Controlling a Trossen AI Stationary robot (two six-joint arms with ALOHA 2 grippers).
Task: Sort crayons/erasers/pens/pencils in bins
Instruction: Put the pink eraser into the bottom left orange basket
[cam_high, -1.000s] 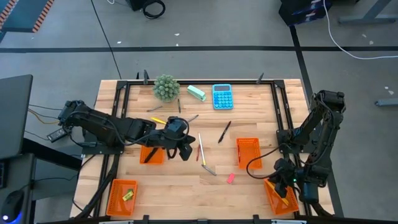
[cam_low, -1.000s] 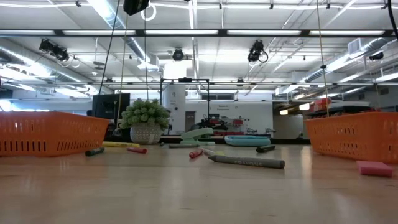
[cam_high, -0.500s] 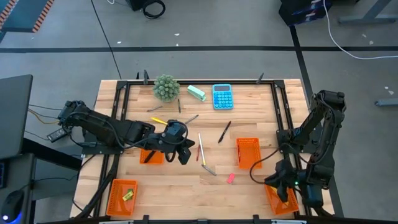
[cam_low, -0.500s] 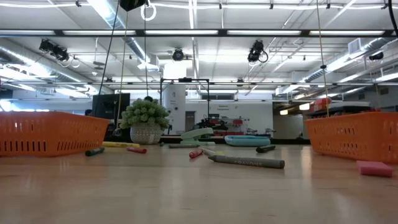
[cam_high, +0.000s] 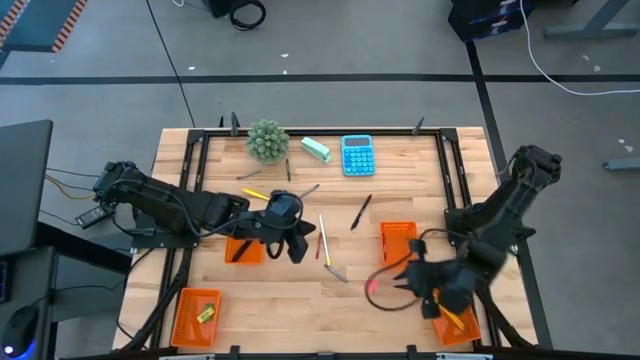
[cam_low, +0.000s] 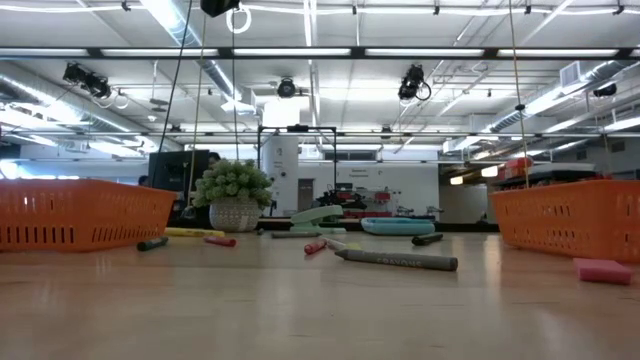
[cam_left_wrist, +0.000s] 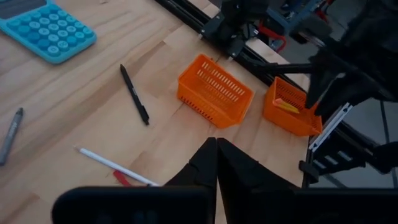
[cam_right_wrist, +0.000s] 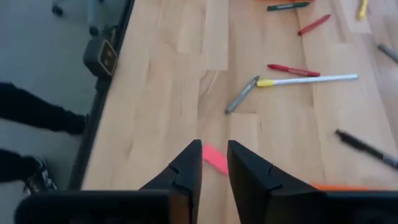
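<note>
My right gripper (cam_high: 385, 285) (cam_right_wrist: 214, 155) hangs open over the pink eraser (cam_right_wrist: 216, 159) (cam_high: 372, 287), which lies flat on the wood and shows in the gap between the fingertips. I see no touch. My left gripper (cam_high: 296, 243) (cam_left_wrist: 216, 149) is shut and empty, above the table beside the middle-left orange bin (cam_high: 243, 248). Other bins: near-left (cam_high: 197, 316) with a yellow eraser, middle-right (cam_high: 399, 245), near-right (cam_high: 455, 318) with a yellow pencil (cam_left_wrist: 287, 106). A pale pencil (cam_high: 322, 240), grey pen (cam_high: 335, 270) and black pen (cam_high: 361, 212) lie loose.
A blue calculator (cam_high: 357, 155), mint-green block (cam_high: 316, 149) and potted plant (cam_high: 267, 140) stand along the far edge. Red crayons (cam_right_wrist: 293, 70) and more pens lie loose mid-table. Black rails frame the table's left and right sides. Bare wood lies between the two near bins.
My right gripper has swung from over the near-right bin toward the table's left and now hangs over the pink eraser. The eraser has stayed where it was.
</note>
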